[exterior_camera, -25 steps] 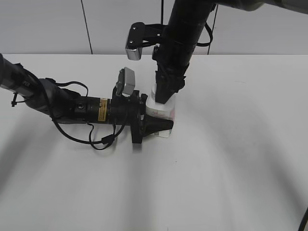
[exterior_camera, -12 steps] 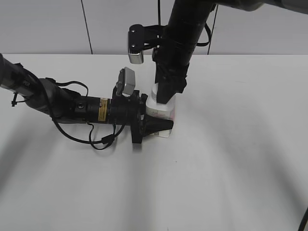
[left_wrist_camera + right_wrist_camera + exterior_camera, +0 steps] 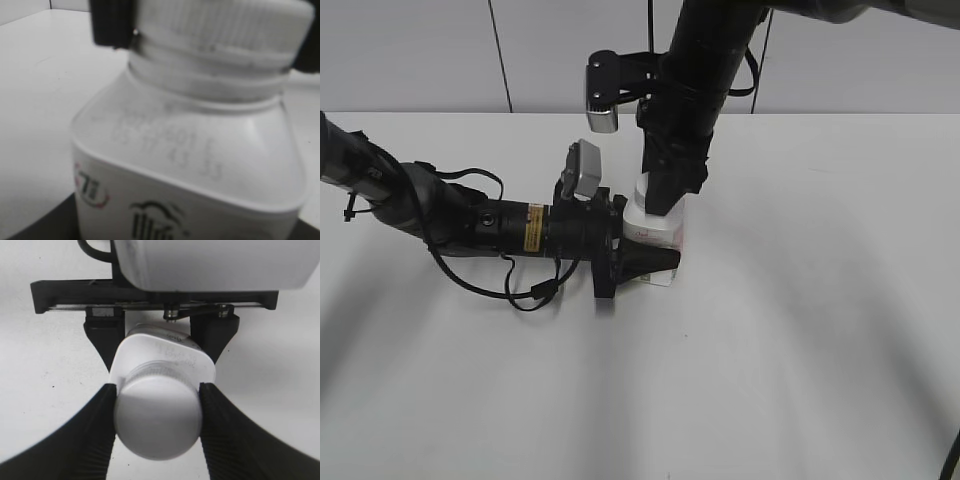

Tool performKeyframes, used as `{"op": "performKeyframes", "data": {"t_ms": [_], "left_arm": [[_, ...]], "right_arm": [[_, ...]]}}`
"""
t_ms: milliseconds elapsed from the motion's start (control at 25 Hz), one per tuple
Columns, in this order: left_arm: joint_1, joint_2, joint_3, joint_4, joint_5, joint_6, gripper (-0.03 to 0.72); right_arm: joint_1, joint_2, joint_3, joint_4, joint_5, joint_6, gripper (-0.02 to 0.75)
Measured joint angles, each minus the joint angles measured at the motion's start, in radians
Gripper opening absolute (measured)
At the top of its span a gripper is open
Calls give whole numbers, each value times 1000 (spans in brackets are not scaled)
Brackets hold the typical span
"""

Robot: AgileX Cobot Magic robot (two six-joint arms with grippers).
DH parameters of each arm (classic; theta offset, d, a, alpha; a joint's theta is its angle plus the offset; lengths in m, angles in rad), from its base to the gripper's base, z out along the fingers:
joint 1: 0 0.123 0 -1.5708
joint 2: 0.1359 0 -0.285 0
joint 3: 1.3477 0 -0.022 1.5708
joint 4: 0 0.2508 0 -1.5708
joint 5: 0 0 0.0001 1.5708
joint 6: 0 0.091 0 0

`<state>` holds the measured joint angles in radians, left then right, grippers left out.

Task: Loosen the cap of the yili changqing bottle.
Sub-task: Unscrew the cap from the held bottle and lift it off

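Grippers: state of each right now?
Left gripper: shut on the yili changqing bottle, at its body.
Right gripper: shut on the cap.

A lab-like test bench: bare white table (image 3: pixel 800 330), plain grey panelled wall (image 3: pixel 420 55).

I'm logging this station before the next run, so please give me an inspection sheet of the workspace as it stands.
Surface: white table, bare and clean where visible.
Job's things: yili changqing bottle stands upright near the table's middle; white ribbed cap sits on its neck.
Clutter: nothing seen.
Grippers: left gripper reaches in sideways and clamps the bottle's body; right gripper comes from above, its fingers pressed on both sides of the cap.
Cables: black cable loops from the left arm onto the table.
Surroundings: pale panelled wall behind the table.
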<state>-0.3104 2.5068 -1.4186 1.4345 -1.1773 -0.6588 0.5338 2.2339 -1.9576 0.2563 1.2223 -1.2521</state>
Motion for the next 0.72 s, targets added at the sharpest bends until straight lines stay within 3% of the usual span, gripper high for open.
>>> {"op": "performKeyframes", "data": {"t_ms": [360,720], "left_arm": [[0,0,-1,1,0,-1,400],[0,0,-2,2,0,-3,400]], "right_arm": [[0,0,0,3,0,16,398],[0,4,0,3,0,66,446]]}}
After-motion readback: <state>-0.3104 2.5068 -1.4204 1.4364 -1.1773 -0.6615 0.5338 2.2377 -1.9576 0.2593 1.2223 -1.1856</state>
